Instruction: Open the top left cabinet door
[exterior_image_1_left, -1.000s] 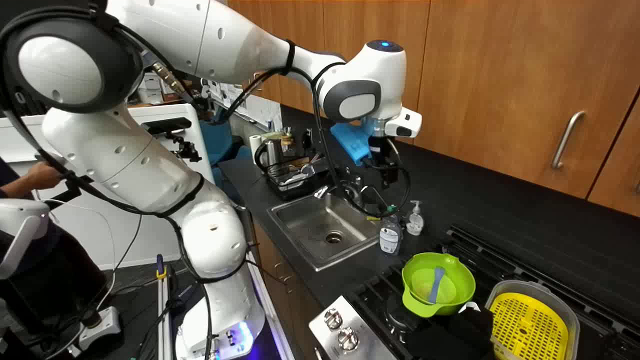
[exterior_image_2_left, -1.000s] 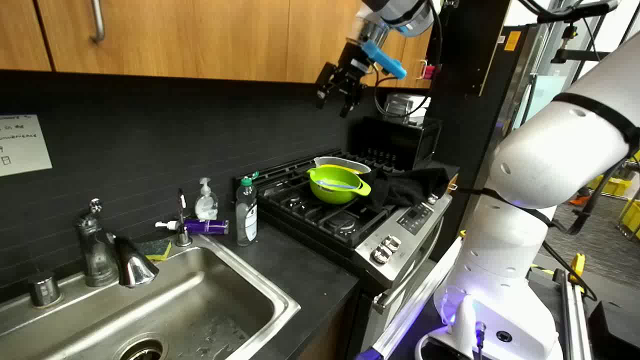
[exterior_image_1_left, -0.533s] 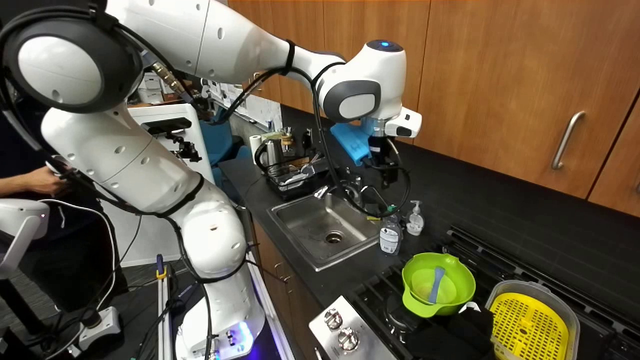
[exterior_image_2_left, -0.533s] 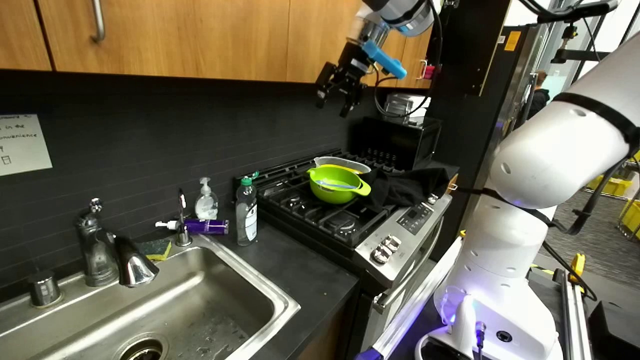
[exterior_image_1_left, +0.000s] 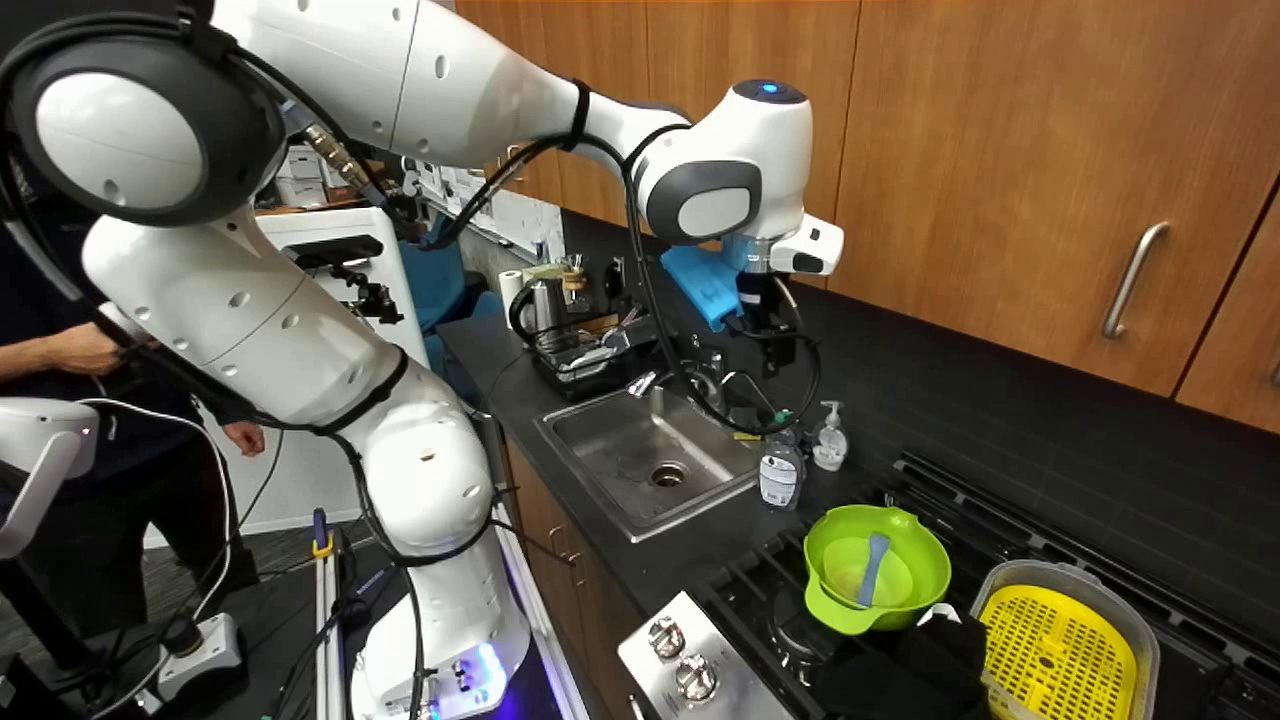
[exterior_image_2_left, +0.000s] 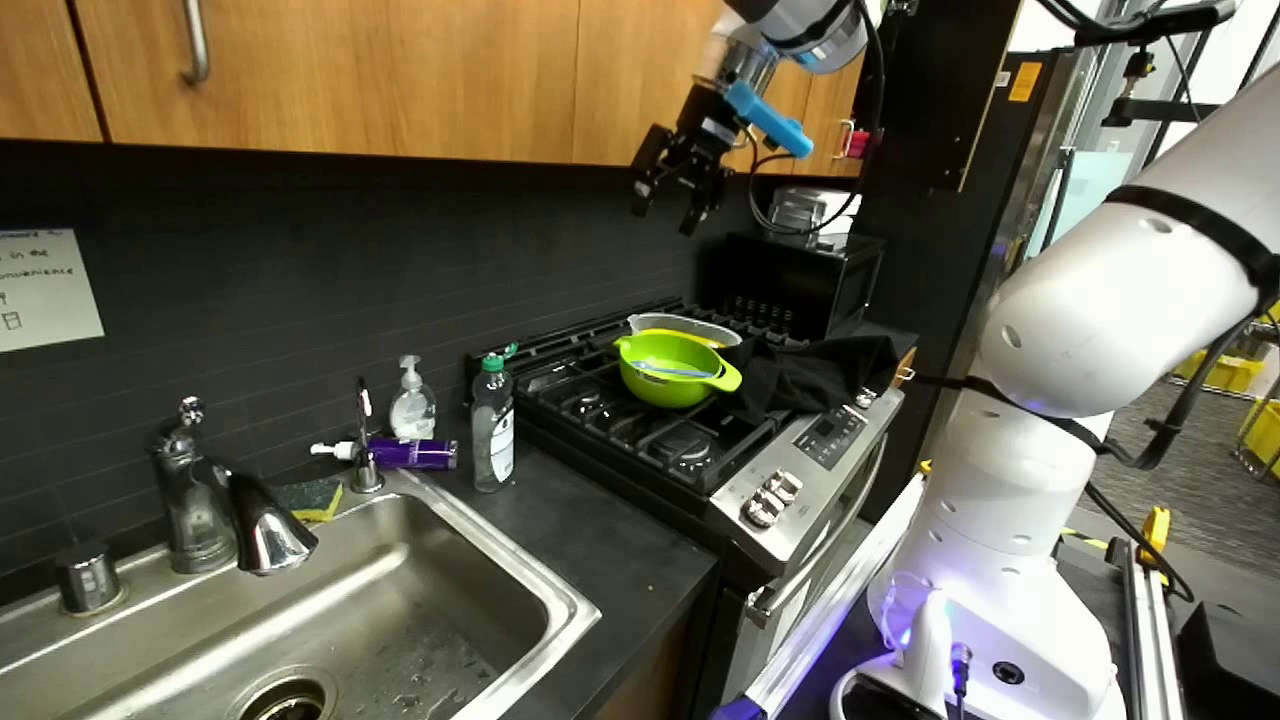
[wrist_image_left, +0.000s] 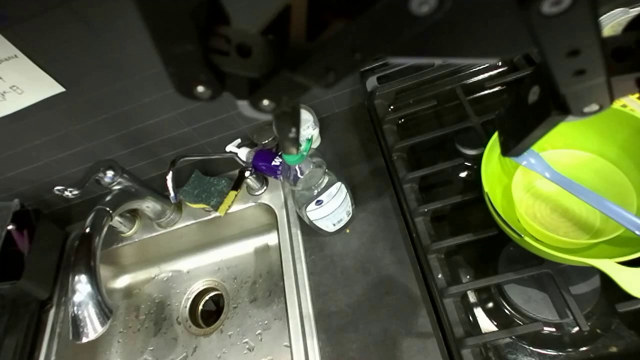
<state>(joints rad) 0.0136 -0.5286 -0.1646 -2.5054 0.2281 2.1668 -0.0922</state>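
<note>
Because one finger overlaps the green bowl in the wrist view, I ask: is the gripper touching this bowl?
Apart. In an exterior view, the gripper hangs above the green bowl, with the black backsplash plainly visible between them.

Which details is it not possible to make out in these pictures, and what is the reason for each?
Upper cabinet door: top end and part of its handle cut off by the upper edge, in an exterior view.
Paper note: left side cut off by the left edge, in an exterior view and the wrist view.
Green-capped bottle: label print too small, wrist view.
Person: head not seen, seemingly behind the arm, exterior view.
</note>
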